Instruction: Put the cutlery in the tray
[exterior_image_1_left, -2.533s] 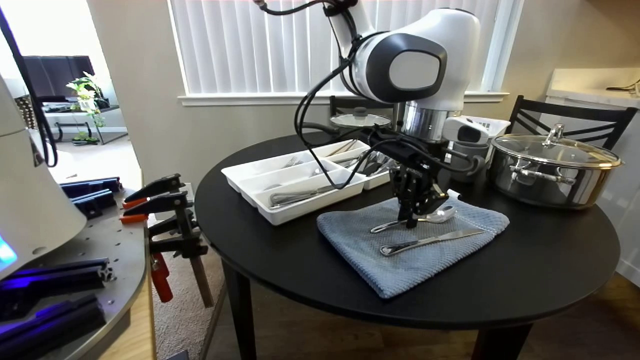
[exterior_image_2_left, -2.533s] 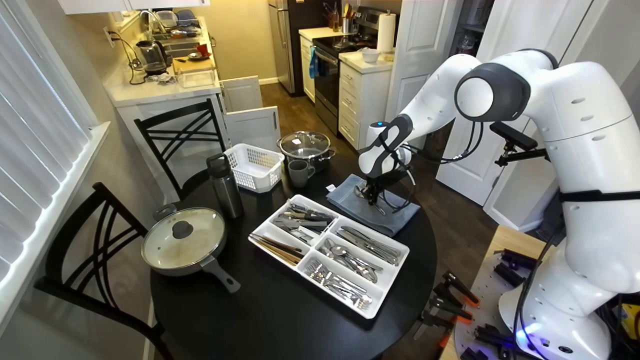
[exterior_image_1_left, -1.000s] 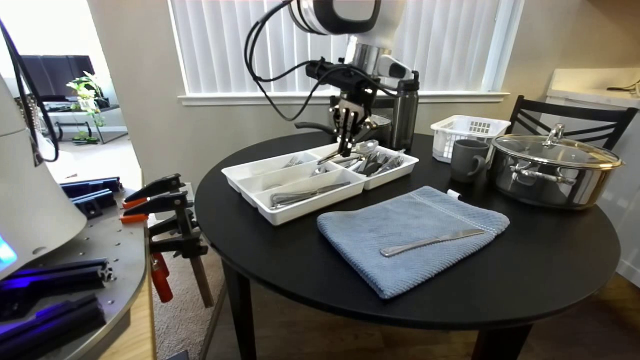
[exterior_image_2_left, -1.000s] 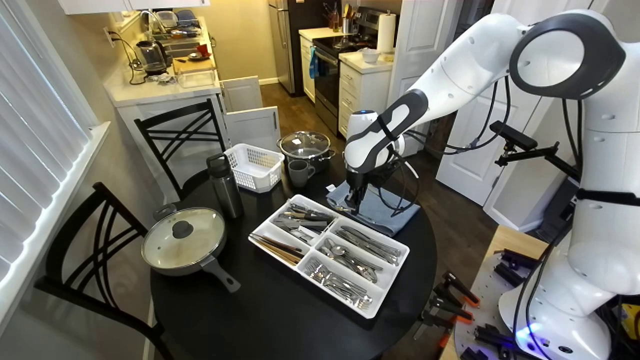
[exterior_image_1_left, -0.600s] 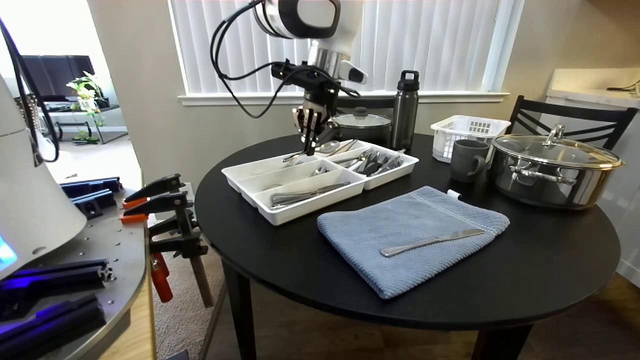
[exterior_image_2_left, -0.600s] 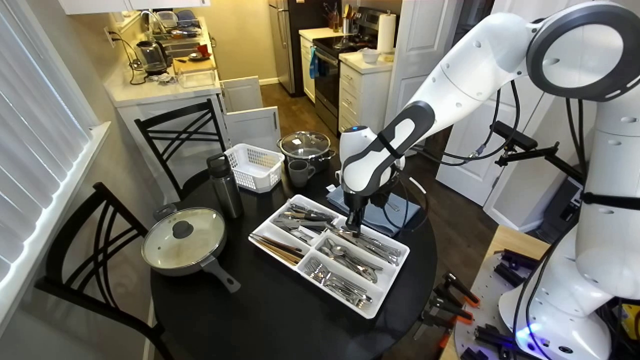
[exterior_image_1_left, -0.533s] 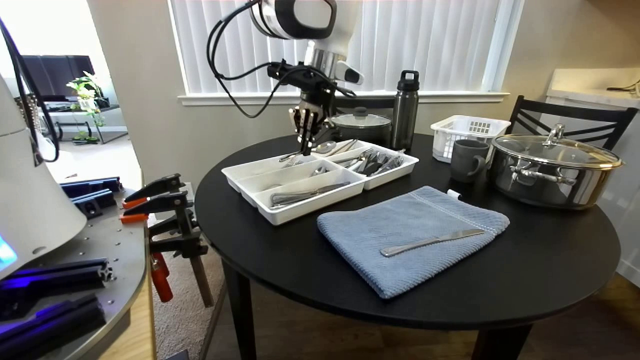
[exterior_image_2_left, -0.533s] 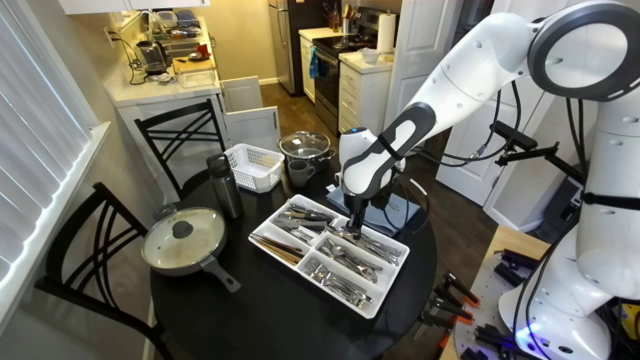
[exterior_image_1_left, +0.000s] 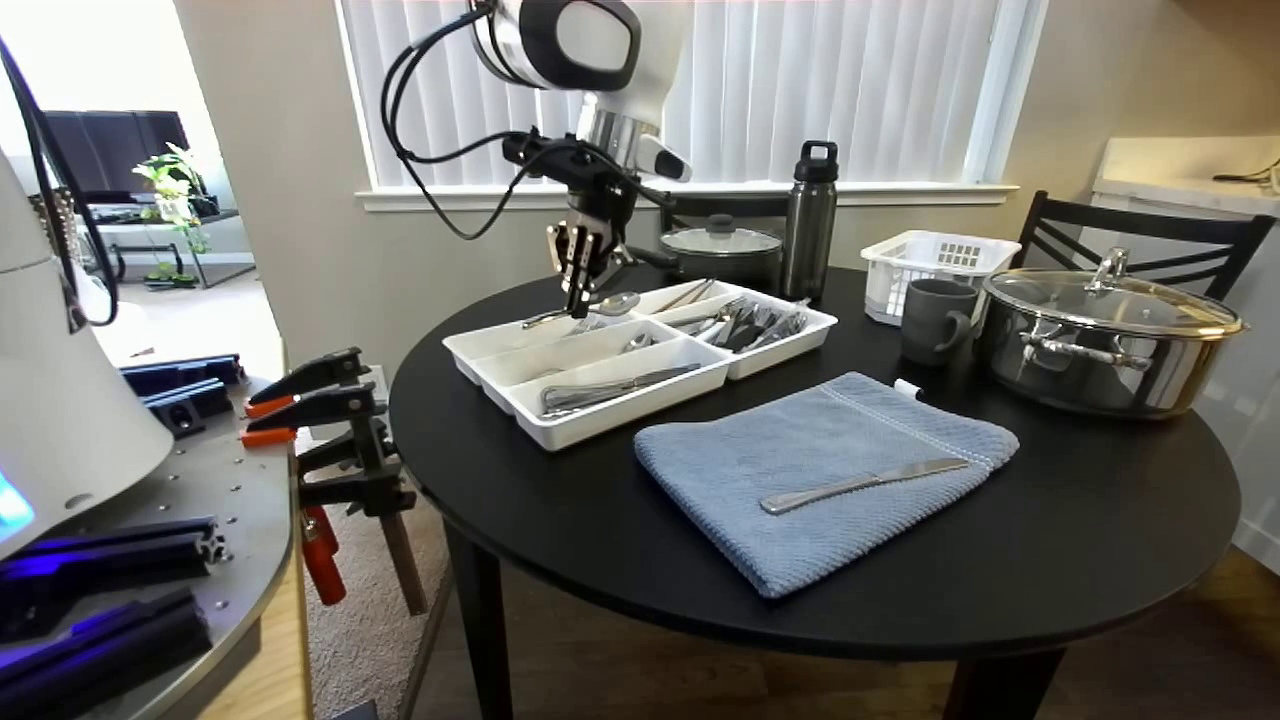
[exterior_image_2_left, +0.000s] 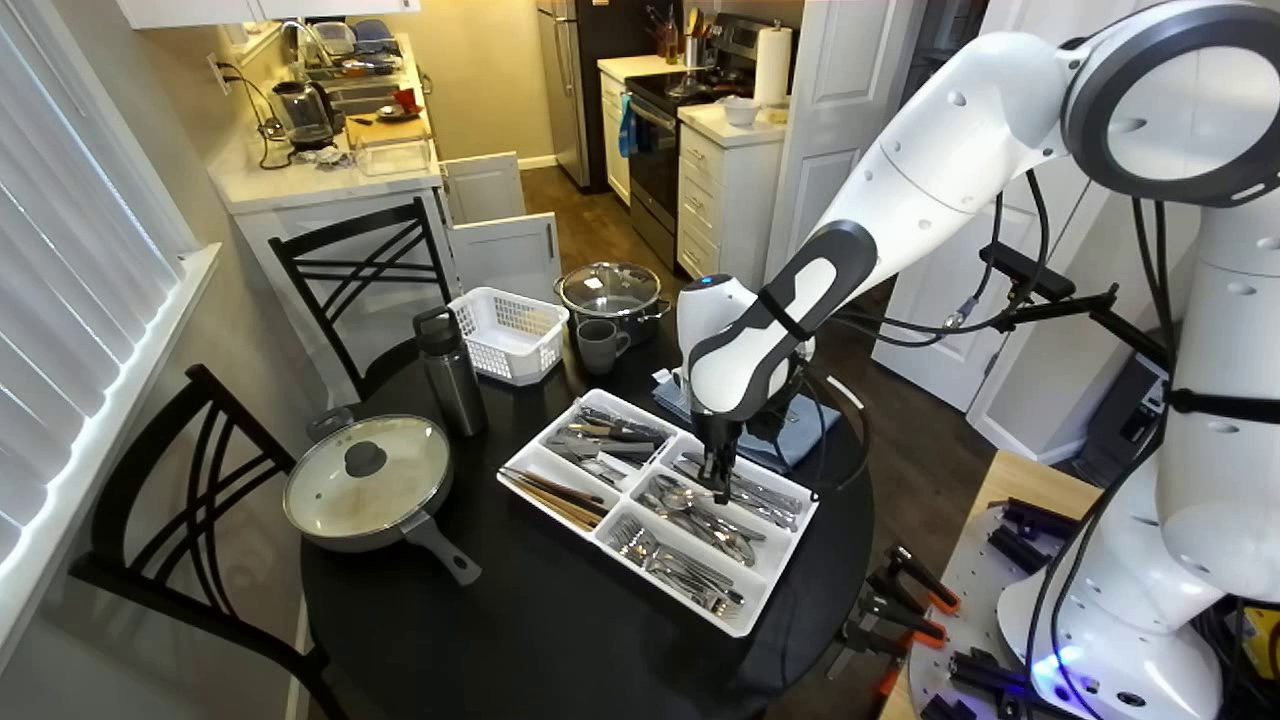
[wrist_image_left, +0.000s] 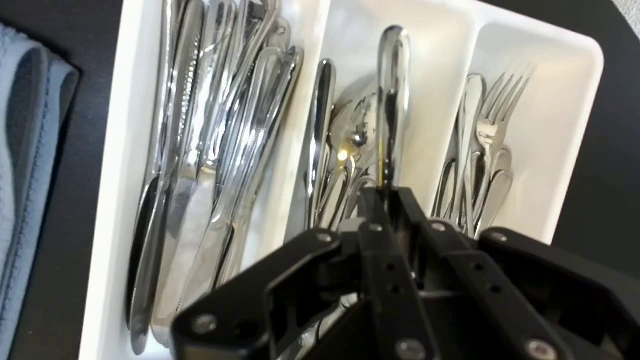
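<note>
In an exterior view, daylight glows through closed white blinds (exterior_image_1_left: 860, 100) above a white sill (exterior_image_1_left: 480, 201) in a beige wall (exterior_image_1_left: 290, 150). Past the wall's edge, a plant (exterior_image_1_left: 172, 190) and a dark screen (exterior_image_1_left: 120, 150) stand in strong light; pale carpet (exterior_image_1_left: 360, 620) lies nearer. In both exterior views, black chairs (exterior_image_1_left: 1150, 222) stand by the round surface (exterior_image_1_left: 560, 520). In an exterior view, warm yellow light fills the kitchen (exterior_image_2_left: 480, 90), with fridge (exterior_image_2_left: 570, 85), stove (exterior_image_2_left: 655, 168), white cabinets (exterior_image_2_left: 715, 190) and dark wood floor (exterior_image_2_left: 600, 235).

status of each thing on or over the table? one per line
gripper: clamped on the spoon
spoon: held above the tray
tray: utensils in every compartment
knife: lying on the towel
towel: folded, flat
pot: lidded
pan: lidded
bottle: upright, capped
mug: upright
basket: upright
</note>
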